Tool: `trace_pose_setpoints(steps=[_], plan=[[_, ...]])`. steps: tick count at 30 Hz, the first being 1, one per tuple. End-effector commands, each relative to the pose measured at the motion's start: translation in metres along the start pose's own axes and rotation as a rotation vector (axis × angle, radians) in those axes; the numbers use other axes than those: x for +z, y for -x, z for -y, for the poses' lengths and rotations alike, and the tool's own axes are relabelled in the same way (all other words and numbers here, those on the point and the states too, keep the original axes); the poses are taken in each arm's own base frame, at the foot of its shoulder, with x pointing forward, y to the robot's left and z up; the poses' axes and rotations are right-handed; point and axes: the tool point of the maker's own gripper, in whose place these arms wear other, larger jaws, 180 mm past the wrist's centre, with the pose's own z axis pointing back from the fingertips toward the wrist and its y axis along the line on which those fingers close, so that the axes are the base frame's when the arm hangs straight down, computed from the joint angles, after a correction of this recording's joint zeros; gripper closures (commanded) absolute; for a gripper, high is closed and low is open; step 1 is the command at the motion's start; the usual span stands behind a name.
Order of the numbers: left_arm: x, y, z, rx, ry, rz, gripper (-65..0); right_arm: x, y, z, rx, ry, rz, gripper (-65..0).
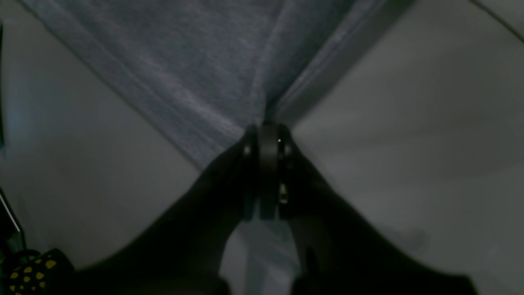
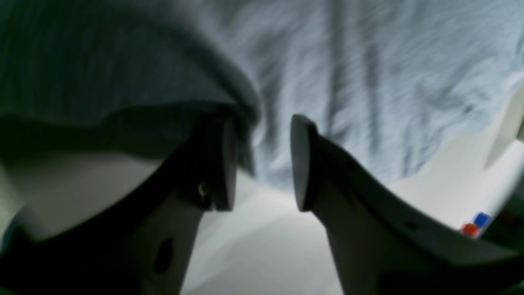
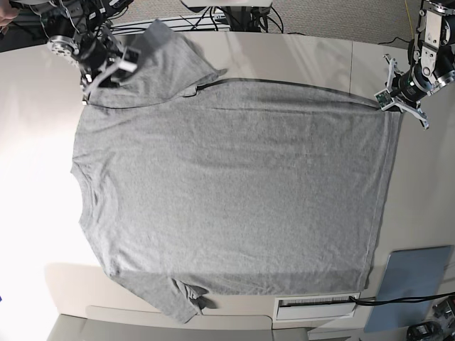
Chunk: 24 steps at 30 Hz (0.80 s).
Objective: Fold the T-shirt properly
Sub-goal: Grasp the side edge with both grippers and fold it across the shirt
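Observation:
The heather-grey T-shirt (image 3: 227, 185) lies spread flat on the table, plain side up, with the collar at the left and the hem at the right. My left gripper (image 3: 387, 99) is at the far right hem corner. In the left wrist view it (image 1: 268, 133) is shut on that corner of the cloth (image 1: 184, 61). My right gripper (image 3: 114, 67) is at the far left sleeve, which lies rumpled. In the right wrist view its jaws (image 2: 262, 164) stand open well above the table, with the shirt (image 2: 368, 82) right in front of the fingertips and a fold rising at the left.
A blue-grey board (image 3: 412, 284) lies at the near right corner of the table. A white slotted strip (image 3: 316, 307) sits at the near edge below the hem. Cables run along the far edge (image 3: 234, 18). A red-and-blue mark (image 2: 475, 224) shows at the right.

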Motion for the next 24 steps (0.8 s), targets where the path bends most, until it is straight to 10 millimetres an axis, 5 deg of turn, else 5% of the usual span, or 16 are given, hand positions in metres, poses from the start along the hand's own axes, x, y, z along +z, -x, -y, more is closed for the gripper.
trace_pose_setpoints(steps=[1, 9, 13, 19, 24], plan=[[0.001, 0.018, 0.019, -0.021, 0.071, -0.078, 0.0, -0.005, 0.006, -0.013, 0.019, -0.056, -0.025, -22.5], [0.001, 0.018, 0.019, -0.021, 0.071, -0.079, 0.0, -0.021, -0.004, 0.002, 0.046, -0.046, -0.022, -21.1], [0.001, 0.018, 0.019, -0.021, 0.071, -0.077, 0.0, -0.02, 0.011, 0.003, 0.047, -0.043, -0.109, 0.0], [0.004, 0.019, 0.019, 0.003, 0.083, -0.066, 0.0, -0.012, 0.022, 0.0, -0.014, -0.064, -0.178, 0.0], [0.029, 0.026, 0.018, 0.07, 0.1, -0.058, 0.0, 0.014, 0.028, -0.006, 0.003, -0.08, -0.23, 0.0]])
